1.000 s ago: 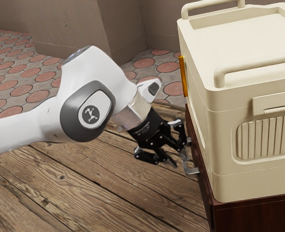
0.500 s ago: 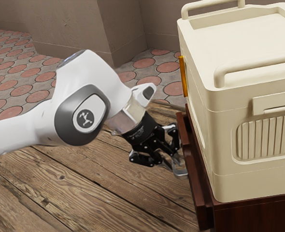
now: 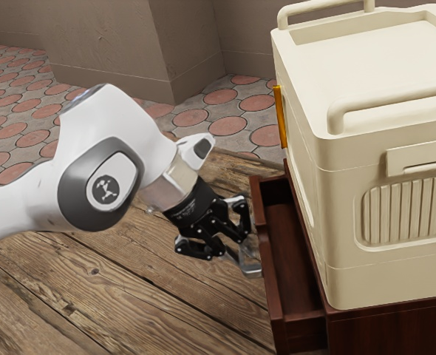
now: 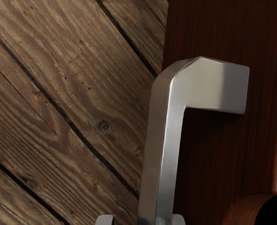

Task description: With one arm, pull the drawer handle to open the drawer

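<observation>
Status: drawer [image 3: 267, 255] is partly out of the dark wood cabinet [image 3: 395, 333]. There's a clear gap between its front and the cabinet face, and the inside and side wall are visible. Opening is well underway. Can't confirm full travel; I'd judge there may be some left.

Handle: metal bar handle [image 3: 253, 273] is on the outer face of the drawer front, with the gripper [image 3: 239, 249] at it. In the wrist view the bar runs between the two fingers [image 4: 178, 220]. They're part open, not clamped: the drawer-side one is against or right beside the bar, the outer one stands off with a visible gap. Reads as a hook pull from behind the bar, not a pinch.

Left to do: keep pulling straight out along the drawer's travel, then stop and back off the handle. Risk: with no clamp, a sideways drift could let the bar slip off.

Delta vs earlier frames: at 1.0 s ago the drawer looked about flush; at 0.5 s ago it was slightly out; now it's clearly further. Arm [image 3: 122, 133] and gripper have moved with it toward the exterior view's left. Cream box [image 3: 366, 185] on top of the cabinet hasn't moved.
</observation>
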`<state>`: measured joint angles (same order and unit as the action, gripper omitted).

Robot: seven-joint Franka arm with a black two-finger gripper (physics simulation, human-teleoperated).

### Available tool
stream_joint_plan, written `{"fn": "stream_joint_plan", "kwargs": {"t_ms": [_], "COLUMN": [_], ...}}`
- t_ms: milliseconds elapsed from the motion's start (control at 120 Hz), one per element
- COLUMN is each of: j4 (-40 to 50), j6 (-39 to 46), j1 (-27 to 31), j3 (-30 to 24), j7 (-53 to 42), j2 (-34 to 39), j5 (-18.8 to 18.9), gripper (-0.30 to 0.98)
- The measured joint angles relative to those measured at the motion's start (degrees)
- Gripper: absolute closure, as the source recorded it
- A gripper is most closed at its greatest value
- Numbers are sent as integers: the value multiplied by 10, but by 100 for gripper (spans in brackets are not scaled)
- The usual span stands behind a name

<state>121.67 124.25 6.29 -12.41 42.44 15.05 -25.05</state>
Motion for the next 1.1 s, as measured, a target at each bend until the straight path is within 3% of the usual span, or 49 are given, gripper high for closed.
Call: {"fn": "stream_joint_plan", "kwargs": {"t_ms": [1100], "j4": [113], "j6": [-6], "j1": [2], "j3": [80], "j7": [-14], "j2": [123], "j5": [3], "gripper": [62]}}
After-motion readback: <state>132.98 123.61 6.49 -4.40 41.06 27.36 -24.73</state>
